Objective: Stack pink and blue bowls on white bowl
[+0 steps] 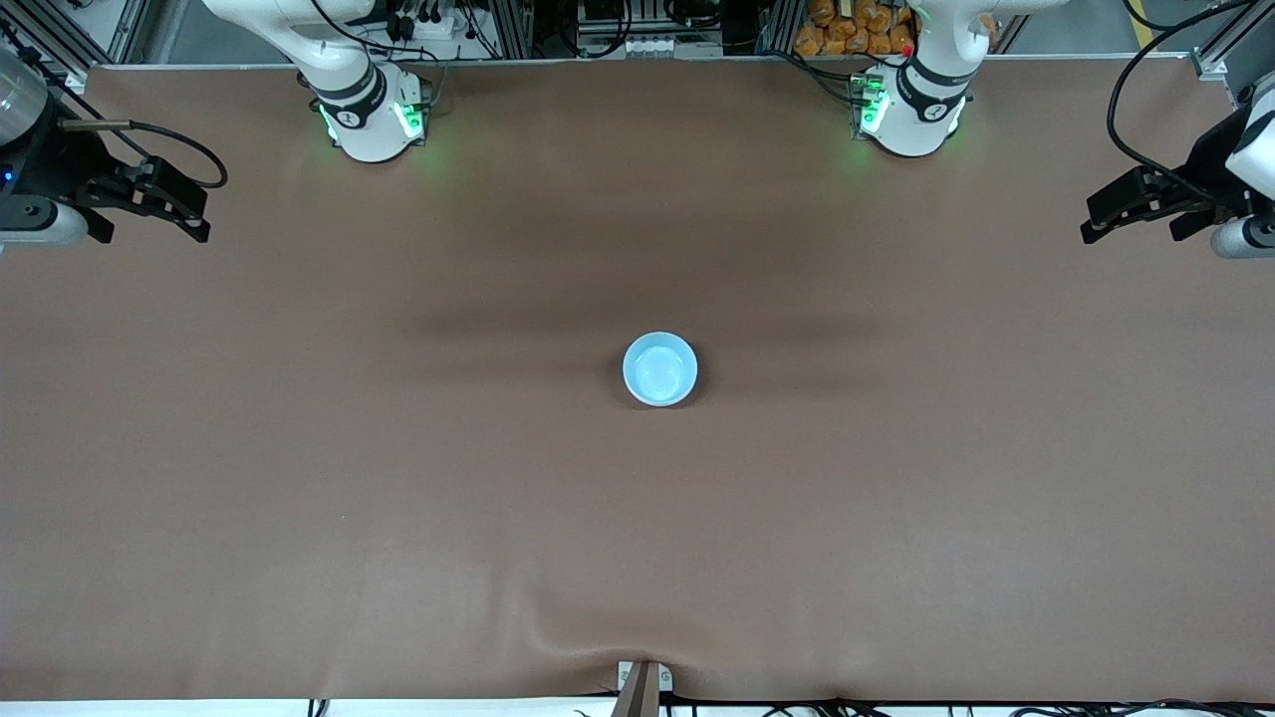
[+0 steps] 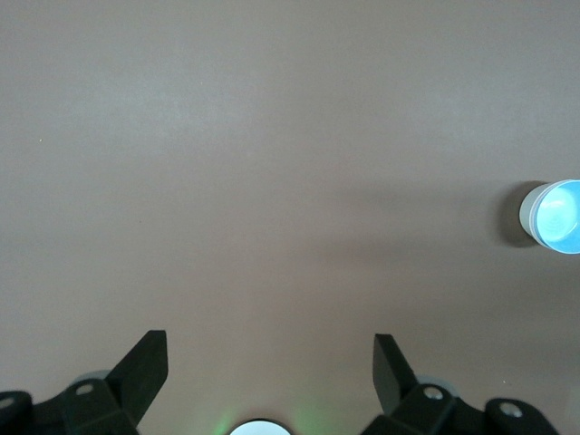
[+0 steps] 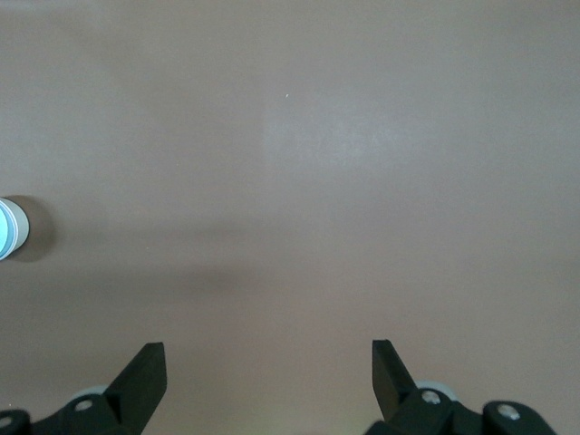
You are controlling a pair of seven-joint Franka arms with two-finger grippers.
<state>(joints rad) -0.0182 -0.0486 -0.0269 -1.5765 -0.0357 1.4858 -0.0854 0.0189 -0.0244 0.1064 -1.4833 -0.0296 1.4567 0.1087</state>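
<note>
1. nearest the camera, a metal bracket (image 1: 643, 680) sits at the table (image 1: 299, 498) edge, well apart from the blue bowl (image 1: 659, 369) at mid-table.
2. bowl looks light, stiff, slippery plastic; pinch its rim.
3. only blue and white show; pink bowl likely nested beneath, hidden.
4. left gripper (image 1: 1136, 207) and right gripper (image 1: 154, 199) wait over the table ends, jaws wide, empty.

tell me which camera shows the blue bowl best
The front view: the blue bowl shows whole, rim and inside, at the middle of the table. The left wrist view catches it at the picture's edge, partly cut off. The right wrist view shows only a sliver.
</note>
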